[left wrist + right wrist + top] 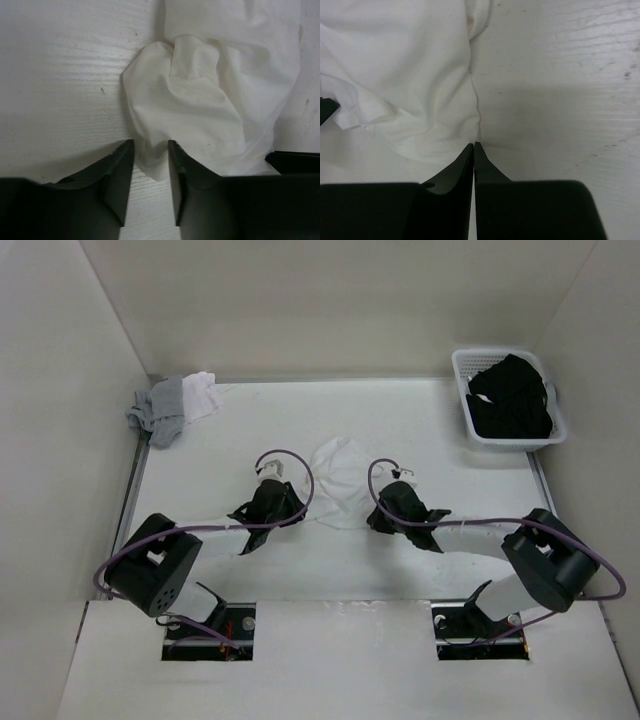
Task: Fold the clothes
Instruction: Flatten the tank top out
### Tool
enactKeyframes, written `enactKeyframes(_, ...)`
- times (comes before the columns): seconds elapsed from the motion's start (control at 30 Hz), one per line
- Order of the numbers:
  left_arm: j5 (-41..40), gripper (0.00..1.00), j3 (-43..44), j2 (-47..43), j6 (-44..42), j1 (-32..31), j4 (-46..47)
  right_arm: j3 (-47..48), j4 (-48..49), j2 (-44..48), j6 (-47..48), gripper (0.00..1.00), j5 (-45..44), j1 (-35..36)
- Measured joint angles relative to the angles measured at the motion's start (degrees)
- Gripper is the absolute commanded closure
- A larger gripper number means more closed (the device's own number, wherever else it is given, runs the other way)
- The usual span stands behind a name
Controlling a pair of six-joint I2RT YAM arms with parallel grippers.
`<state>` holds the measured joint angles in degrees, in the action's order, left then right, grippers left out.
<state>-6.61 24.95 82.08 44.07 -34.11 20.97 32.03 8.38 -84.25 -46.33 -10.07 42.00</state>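
White camisole [340,480] lies crumpled mid table [430,430], between both hands. Left hand [151,146] is half spread, straddling the bunched near-left edge, not clamped yet. Right hand [474,146] is pressed together, apparently pinching the right hem. Likely securing both sides to lift and fold.

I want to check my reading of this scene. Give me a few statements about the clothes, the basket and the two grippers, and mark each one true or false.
1. The black garments lie in the white basket. True.
2. The right gripper stands wide open. False: its jaws are shut at the edge of the white camisole.
3. A fold of the white camisole sits between the fingers of the left gripper. True.
4. The grey and white pile lies in the basket. False: it lies on the table, in the far left corner.
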Motion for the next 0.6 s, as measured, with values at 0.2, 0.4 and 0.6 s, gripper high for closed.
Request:
enactKeyframes(0.2, -0.57, 0.97, 1.09, 1.01, 0.26, -0.55, -2.21, -1.99, -0.17, 3.5, 0.0, 0.99, -0.13, -1.42)
enactKeyframes(0.4, -0.15, 0.99, 1.46, -7.63, 0.85, 0.74, -8.24, -2.08, -1.51, 10.01, 0.31, 1.0, -0.22, -1.44)
enactKeyframes(0.6, 1.14, 0.99, 10.54, -23.89, 1.75, 4.92, -12.31, 3.02, -11.04, 33.46, 4.11, 1.0, -3.41, -2.38)
